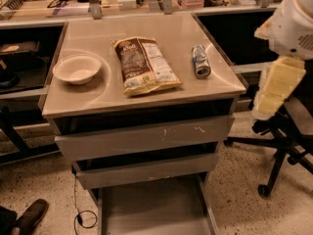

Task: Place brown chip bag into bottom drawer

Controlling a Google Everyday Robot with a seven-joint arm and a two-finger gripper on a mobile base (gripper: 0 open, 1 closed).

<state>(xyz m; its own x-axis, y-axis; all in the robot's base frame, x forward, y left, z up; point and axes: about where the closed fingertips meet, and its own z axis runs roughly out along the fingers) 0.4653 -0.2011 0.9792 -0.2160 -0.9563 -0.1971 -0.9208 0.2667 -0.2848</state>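
Lying on cabinet point(171, 28): brown chip bag point(145, 65); tool point(274, 89) at right, state untellable

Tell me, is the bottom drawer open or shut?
Open: the bottom drawer is pulled out, its flat floor showing in front of the cabinet. The gripper hangs to the cabinet's right.

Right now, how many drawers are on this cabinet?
3: top grey-fronted metal drawer, middle one, bottom wide grey tray drawer pulled out. Pale yellow tool hangs right of the cabinet.
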